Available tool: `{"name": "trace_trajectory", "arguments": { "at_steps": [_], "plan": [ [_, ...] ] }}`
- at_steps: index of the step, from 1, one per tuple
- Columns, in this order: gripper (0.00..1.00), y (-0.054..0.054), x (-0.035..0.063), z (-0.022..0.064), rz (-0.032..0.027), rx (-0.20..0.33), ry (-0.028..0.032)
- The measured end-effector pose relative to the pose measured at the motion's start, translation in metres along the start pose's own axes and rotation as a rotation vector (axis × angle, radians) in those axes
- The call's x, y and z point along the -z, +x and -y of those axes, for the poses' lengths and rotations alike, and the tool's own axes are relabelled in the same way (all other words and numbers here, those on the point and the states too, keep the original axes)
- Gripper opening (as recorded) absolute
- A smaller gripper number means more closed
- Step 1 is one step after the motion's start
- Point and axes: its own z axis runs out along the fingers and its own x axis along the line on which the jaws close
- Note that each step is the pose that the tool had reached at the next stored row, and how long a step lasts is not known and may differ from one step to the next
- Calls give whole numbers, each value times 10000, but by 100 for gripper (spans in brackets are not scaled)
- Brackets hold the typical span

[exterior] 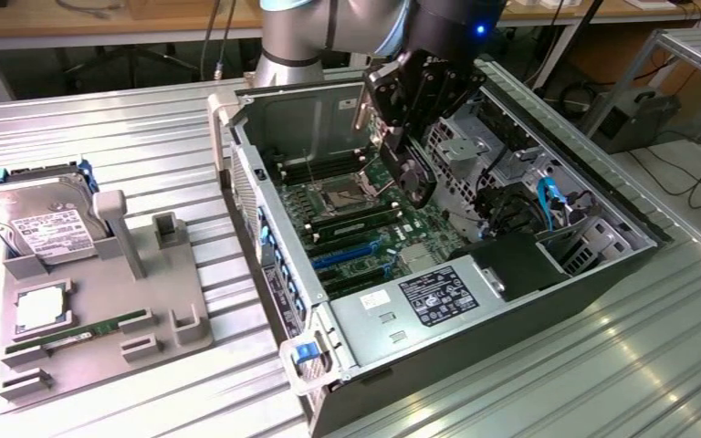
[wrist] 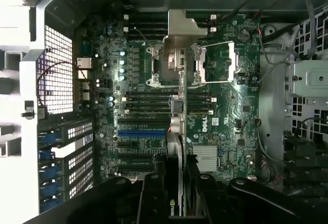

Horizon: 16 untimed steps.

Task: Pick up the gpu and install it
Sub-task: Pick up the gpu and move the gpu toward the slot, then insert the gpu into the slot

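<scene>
1. My gripper (wrist: 177, 196) is clenched on the gpu (wrist: 175, 147), which sits edge-on between my dark fingers (wrist: 152, 198). Both its faces are hidden from the wrist view.
2. In the exterior view the gpu (exterior: 414, 178) hangs under my gripper (exterior: 405, 128), over the motherboard (exterior: 363, 228) within the open case (exterior: 266, 137).
3. I cannot tell whether its lower edge touches the blue slot (wrist: 143, 131).
4. The hard drive (exterior: 40, 224) stands well apart on the grey holder (exterior: 180, 338).

table (exterior: 83, 128): shiny ribbed metal | holder (exterior: 143, 297): dull grey plastic | gpu (exterior: 414, 178): black fan, shiny metal end | hard drive (exterior: 40, 219): shiny metal top
</scene>
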Motion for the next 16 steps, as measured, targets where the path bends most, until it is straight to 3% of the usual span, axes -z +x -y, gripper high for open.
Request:
{"name": "trace_trajectory", "arguments": {
  "at_steps": [16],
  "plan": [
    [26,-1,-1,0,-3,-1,-2]
  ]
}}
